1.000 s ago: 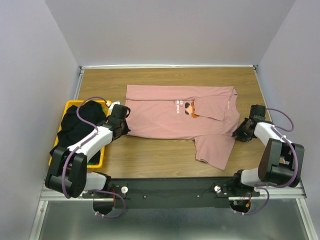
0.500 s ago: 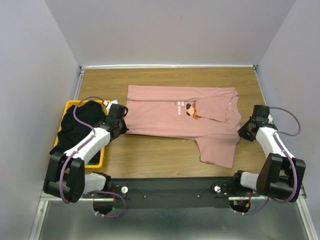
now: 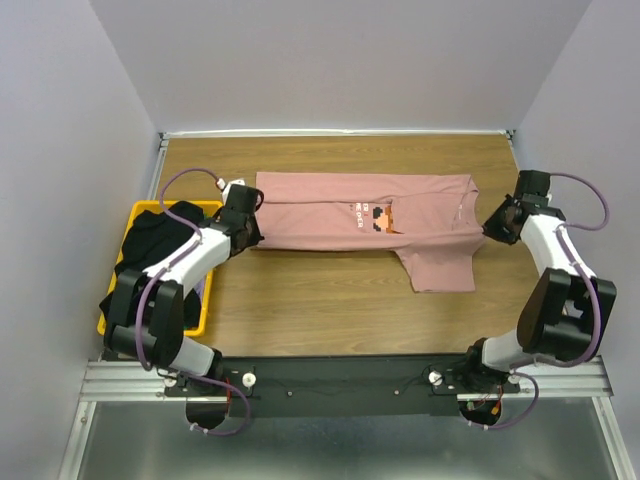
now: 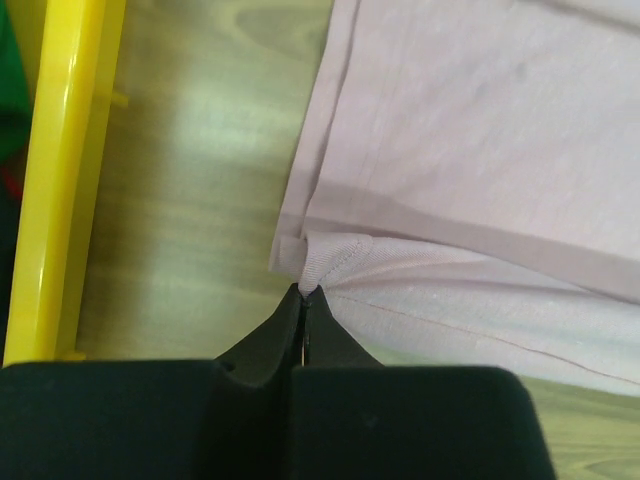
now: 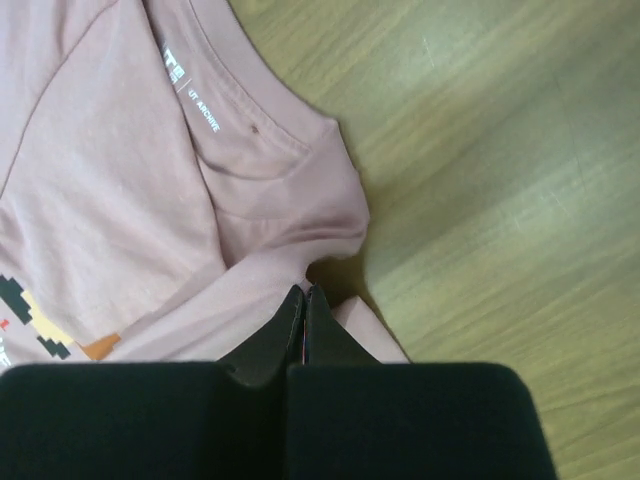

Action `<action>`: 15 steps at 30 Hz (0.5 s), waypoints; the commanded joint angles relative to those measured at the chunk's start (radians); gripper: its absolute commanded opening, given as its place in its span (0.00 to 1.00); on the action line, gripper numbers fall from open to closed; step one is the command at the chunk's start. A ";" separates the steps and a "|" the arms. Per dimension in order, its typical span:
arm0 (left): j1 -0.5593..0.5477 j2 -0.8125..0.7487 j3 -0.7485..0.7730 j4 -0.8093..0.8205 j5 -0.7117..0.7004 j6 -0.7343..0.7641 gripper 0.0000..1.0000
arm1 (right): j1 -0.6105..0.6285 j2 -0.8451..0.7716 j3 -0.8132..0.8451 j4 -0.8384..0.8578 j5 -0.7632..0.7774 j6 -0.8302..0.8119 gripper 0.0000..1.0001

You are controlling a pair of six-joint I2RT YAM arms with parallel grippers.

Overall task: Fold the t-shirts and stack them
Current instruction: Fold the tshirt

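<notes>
The dusty-pink t-shirt [image 3: 340,210] with a pixel-art face lies across the middle of the table, its near long edge lifted and folded toward the far side. My left gripper [image 3: 250,228] is shut on the shirt's hem corner, seen pinched in the left wrist view [image 4: 303,290]. My right gripper [image 3: 492,222] is shut on the shirt's edge by the collar, seen in the right wrist view [image 5: 304,290]. One sleeve [image 3: 440,268] hangs toward the near side. A black t-shirt [image 3: 160,245] lies heaped in the yellow basket [image 3: 200,312].
The yellow basket stands at the table's left edge, its rim in the left wrist view [image 4: 55,180] close to my left gripper. Grey walls enclose the table on three sides. Bare wood lies between the shirt and the arm bases.
Both grippers have moved away from me, carrying the shirt's near edge over toward the far edge. The shirt now looks narrower and the sleeve has shifted up.
</notes>
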 commanded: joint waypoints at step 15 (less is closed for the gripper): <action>0.050 0.315 0.289 -0.004 -0.032 0.066 0.00 | -0.005 0.279 0.237 0.020 -0.047 -0.039 0.02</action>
